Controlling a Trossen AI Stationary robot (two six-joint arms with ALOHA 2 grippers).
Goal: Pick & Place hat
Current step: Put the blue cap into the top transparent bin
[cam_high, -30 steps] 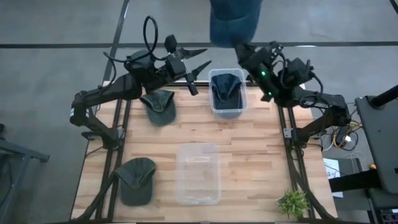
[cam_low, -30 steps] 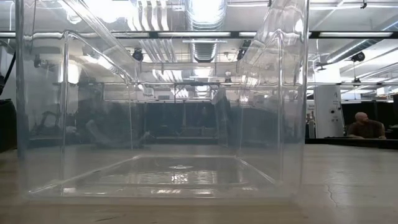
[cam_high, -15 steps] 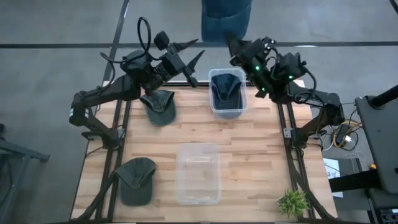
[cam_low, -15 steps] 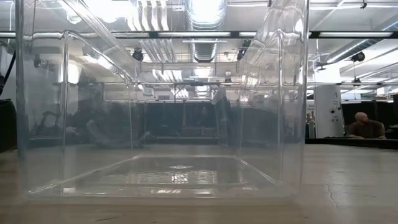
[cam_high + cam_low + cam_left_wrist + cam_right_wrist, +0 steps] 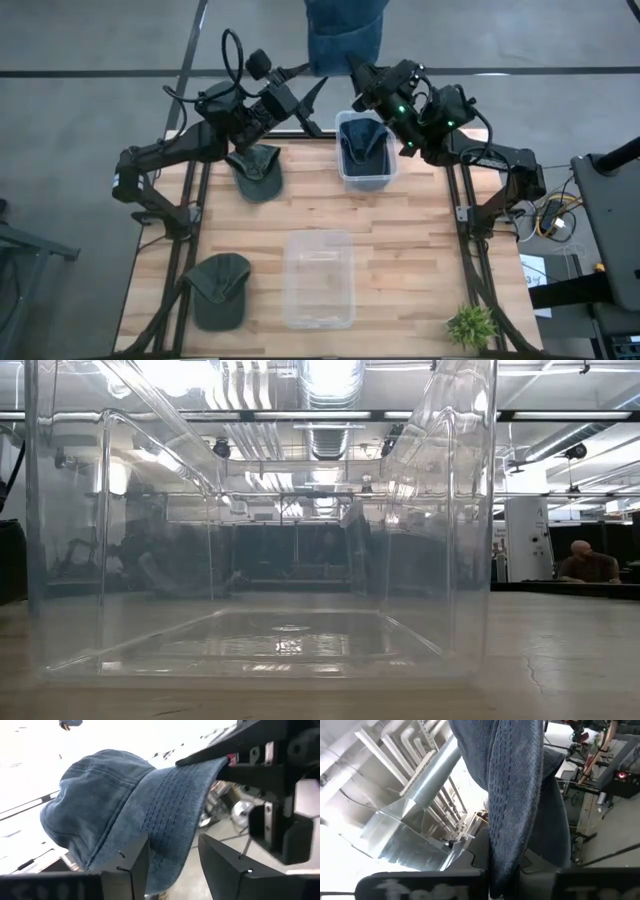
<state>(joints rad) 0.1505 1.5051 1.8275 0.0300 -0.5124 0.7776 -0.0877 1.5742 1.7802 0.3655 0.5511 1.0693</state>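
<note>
A blue denim hat (image 5: 345, 35) is held high above the table's far edge by my right gripper (image 5: 356, 70), which points upward and is shut on it. In the right wrist view the hat (image 5: 520, 780) rises above the gripper (image 5: 502, 875). My left gripper (image 5: 314, 80) is open right beside the hat. In the left wrist view its fingers (image 5: 172, 870) stand on either side of the brim's lower edge (image 5: 170, 820). The low view shows neither gripper nor hat. My right gripper pinches the hat's brim edge (image 5: 506, 845) between its two fingers, coming from below and pointing up. The left wrist view shows its fingertip on the brim's end (image 5: 220, 761). The hat is lifted clear and stands above the fingers. My left gripper is open at the brim; whether it touches, I cannot tell.
A small clear bin (image 5: 342, 178) at the far edge holds a dark hat (image 5: 364, 140). One green hat (image 5: 257, 170) lies at far left, another (image 5: 220, 290) at near left. A large clear bin (image 5: 318, 278) stands near centre and fills the low view (image 5: 270, 610). A plant (image 5: 470, 325) sits near right.
My right gripper has carried the raised blue hat toward the table's left, along the far edge. My left gripper has risen and moved toward the far edge, closing in on the hat's brim, and has stayed open.
</note>
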